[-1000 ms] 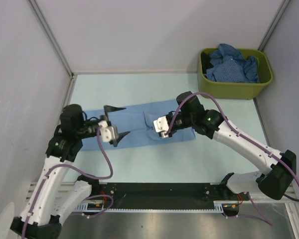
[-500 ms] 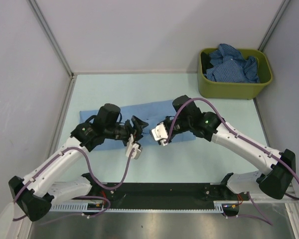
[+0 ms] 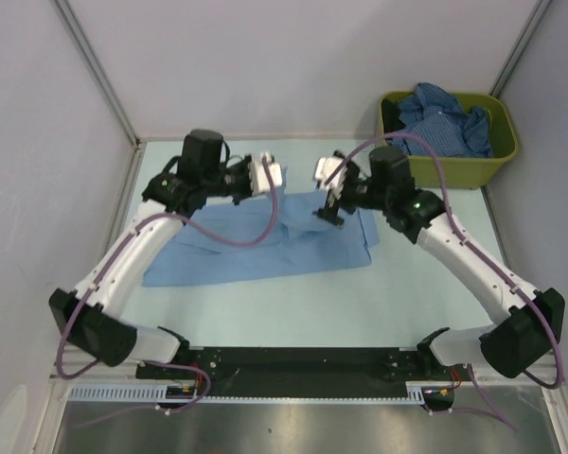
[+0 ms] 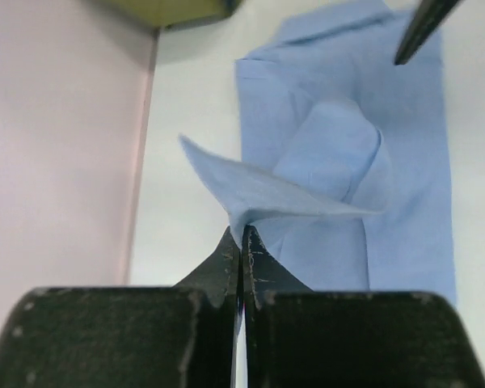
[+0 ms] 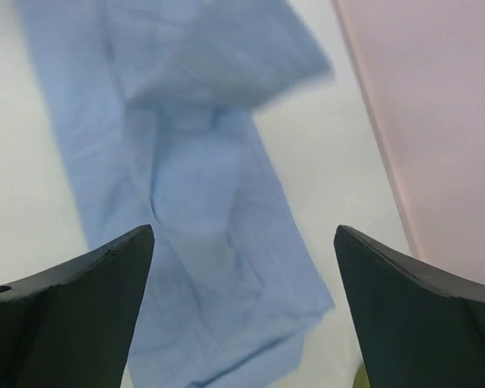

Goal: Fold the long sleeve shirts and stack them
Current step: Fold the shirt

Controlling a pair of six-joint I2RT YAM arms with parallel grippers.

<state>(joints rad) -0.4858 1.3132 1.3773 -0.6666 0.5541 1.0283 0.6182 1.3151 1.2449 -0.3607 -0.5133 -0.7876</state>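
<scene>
The left gripper (image 4: pixel 241 236) is pinching a corner of the light blue shirt (image 4: pixel 339 162) — a shallow hold, likely slipping free under pull. The right gripper (image 5: pixel 242 234) is hovering wide open, empty.

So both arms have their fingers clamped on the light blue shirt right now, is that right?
Not quite: only the left arm's fingers are clamped on the light blue shirt. The right arm's fingers stand wide open above it, holding nothing, as the right wrist view shows.
</scene>
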